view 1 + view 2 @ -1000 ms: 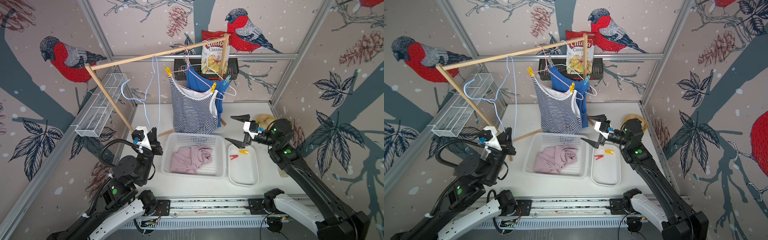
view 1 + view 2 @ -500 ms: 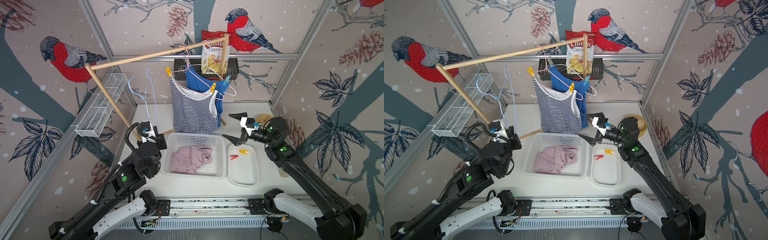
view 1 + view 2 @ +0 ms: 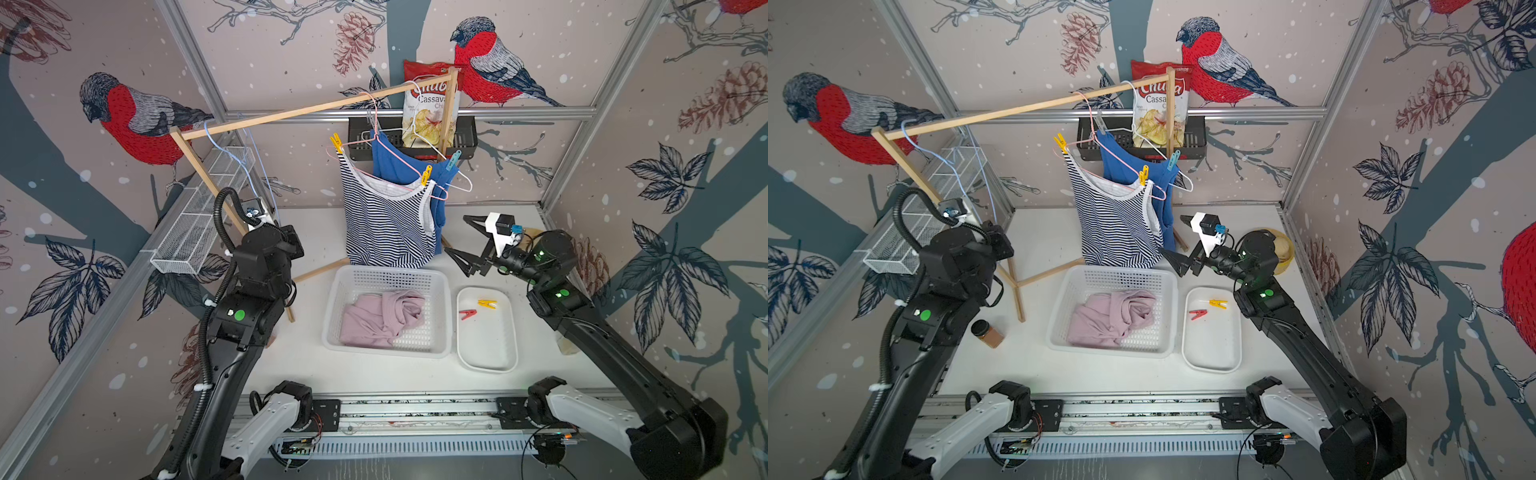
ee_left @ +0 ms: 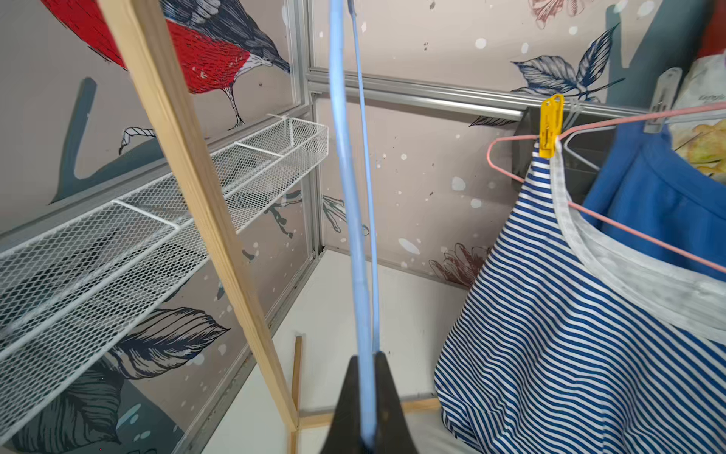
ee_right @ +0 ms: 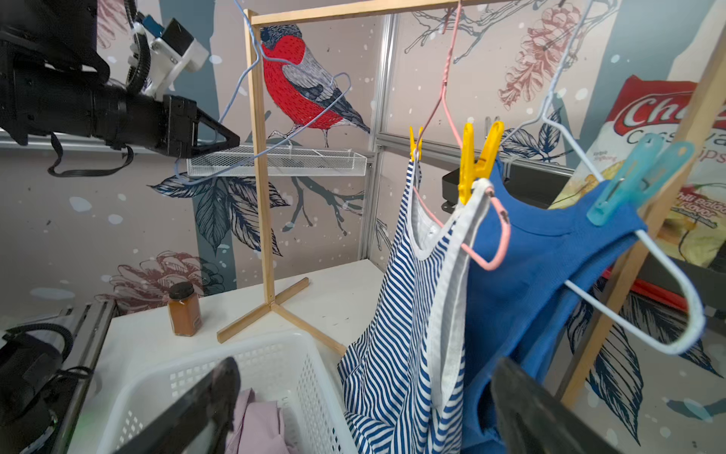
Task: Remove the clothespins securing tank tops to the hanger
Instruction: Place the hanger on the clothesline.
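Pale blue wire is what my left gripper (image 4: 366,359) has hold of. Its jaws are pressed together on the lower run of the bare blue hanger (image 4: 341,137), which hooks over the wooden rail (image 3: 291,113) near its left post.

My right gripper (image 3: 457,233) is spread wide and holds nothing. It hangs near the lower edge of the striped tank top (image 3: 386,232), above the gap between basket (image 3: 388,272) and tray (image 3: 486,345). I cannot tell whether a finger brushes the cloth.

Items on the rail:
- The striped tank top hangs from the pink hanger (image 3: 374,124). A yellow clothespin (image 3: 336,142) fixes one shoulder and a second yellow clothespin (image 3: 426,175) fixes the other.
- The blue tank top (image 3: 395,158) hangs just behind it on the white hanger (image 3: 457,178). A teal clothespin (image 3: 452,161) holds one strap and a grey clothespin (image 4: 662,100) holds the other.

Items off the rail:
- The mauve tank top (image 3: 382,316) lies crumpled in the basket.
- A red clothespin (image 3: 467,313) and a loose yellow clothespin (image 3: 487,304) lie near each other at the far end of the tray.
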